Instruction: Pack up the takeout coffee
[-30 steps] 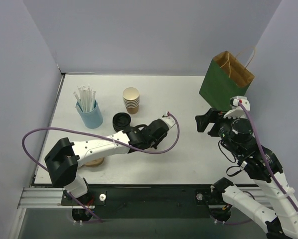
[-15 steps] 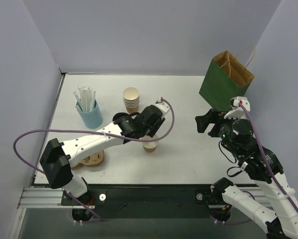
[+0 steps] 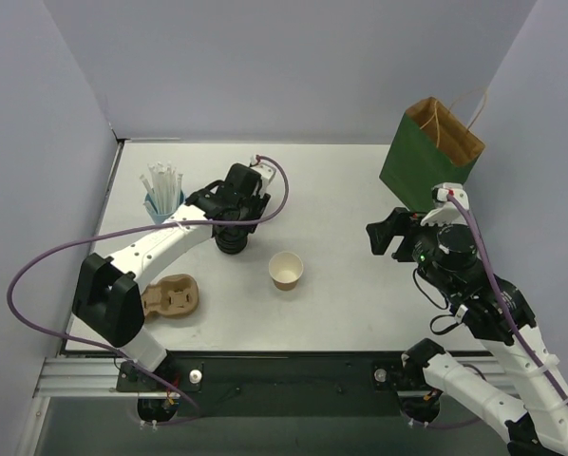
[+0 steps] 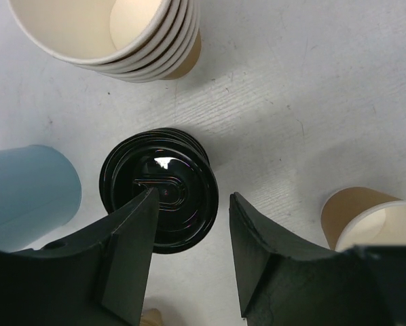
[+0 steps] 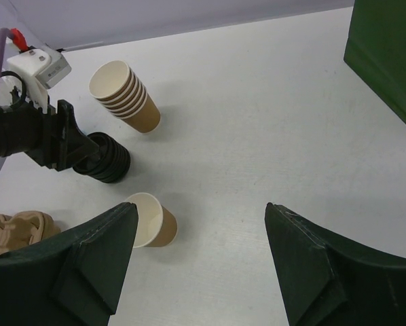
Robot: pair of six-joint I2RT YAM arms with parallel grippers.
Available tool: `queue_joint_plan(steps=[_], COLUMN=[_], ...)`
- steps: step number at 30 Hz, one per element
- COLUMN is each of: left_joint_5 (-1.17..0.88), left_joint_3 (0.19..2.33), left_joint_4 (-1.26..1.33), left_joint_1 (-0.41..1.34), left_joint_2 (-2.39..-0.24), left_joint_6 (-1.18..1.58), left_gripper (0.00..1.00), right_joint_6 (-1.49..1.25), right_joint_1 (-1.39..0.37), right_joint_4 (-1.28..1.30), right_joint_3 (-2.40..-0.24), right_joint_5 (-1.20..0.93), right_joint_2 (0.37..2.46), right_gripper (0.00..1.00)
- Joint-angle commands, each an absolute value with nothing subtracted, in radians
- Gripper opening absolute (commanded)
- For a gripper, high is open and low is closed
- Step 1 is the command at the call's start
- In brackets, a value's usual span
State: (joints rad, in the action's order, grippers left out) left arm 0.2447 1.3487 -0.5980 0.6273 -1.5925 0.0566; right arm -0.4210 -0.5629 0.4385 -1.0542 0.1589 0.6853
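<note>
The takeout coffee's brown paper cup [image 3: 286, 271] [image 5: 149, 219] [image 4: 366, 217] stands upright without a lid near the table's middle. A stack of black lids [image 3: 232, 237] [image 4: 159, 198] [image 5: 106, 157] sits to its left. My left gripper [image 3: 229, 217] [image 4: 189, 204] hangs open just above the lids' right edge, with nothing between its fingers. Over the right side, my right gripper [image 3: 388, 236] [image 5: 197, 209] is wide open and empty, above bare table right of the cup.
A stack of lidless tan cups [image 5: 125, 95] [image 4: 115, 34] stands behind the lids. A blue holder with straws [image 3: 165, 204] [image 4: 26, 190] is at the left. A brown cup carrier [image 3: 170, 296] lies front left, and a green paper bag [image 3: 426, 157] [image 5: 386, 61] stands back right.
My left gripper opened and let go of the lidless cup, leaving it upright on the table. It then swung back and left to above the lids. The right arm barely moved.
</note>
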Motion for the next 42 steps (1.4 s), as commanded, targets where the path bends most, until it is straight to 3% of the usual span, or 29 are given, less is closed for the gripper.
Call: queue_joint_plan(steps=[1,11,18,29,34,39,42], left_joint_5=[0.175,0.175,0.189,0.181,0.170,0.042,-0.177], left_joint_3=[1.384,1.404,1.404,1.402,1.446,1.499,1.497], left_joint_4=[-0.604,-0.623,-0.618,-0.606,-0.646,-0.683,-0.635], left_joint_1=[0.618,0.615,0.615,0.615,0.615,0.614,0.597], left_joint_2=[-1.640,-1.723,-1.743,-1.683,-1.649,-1.539,-1.447], left_joint_6=[0.023,0.026,0.025,0.029,0.044,0.101,0.181], left_gripper=[0.56,0.54,0.48,0.18,0.17,0.17,0.16], right_joint_6=[-0.422,-0.417,-0.416,-0.411,-0.420,-0.428,-0.436], right_joint_1=[-0.560,-0.560,-0.560,-0.560,-0.560,-0.560,-0.560], right_joint_4=[0.417,0.411,0.411,0.411,0.402,0.309,0.169], right_joint_3=[-1.063,-1.068,-1.068,-1.051,-1.054,-1.006,-0.922], right_joint_5=[0.144,0.141,0.143,0.147,0.118,0.034,-0.044], right_joint_2=[0.684,0.695,0.692,0.683,0.693,0.707,0.704], right_gripper=[0.77,0.77,0.77,0.77,0.77,0.77,0.77])
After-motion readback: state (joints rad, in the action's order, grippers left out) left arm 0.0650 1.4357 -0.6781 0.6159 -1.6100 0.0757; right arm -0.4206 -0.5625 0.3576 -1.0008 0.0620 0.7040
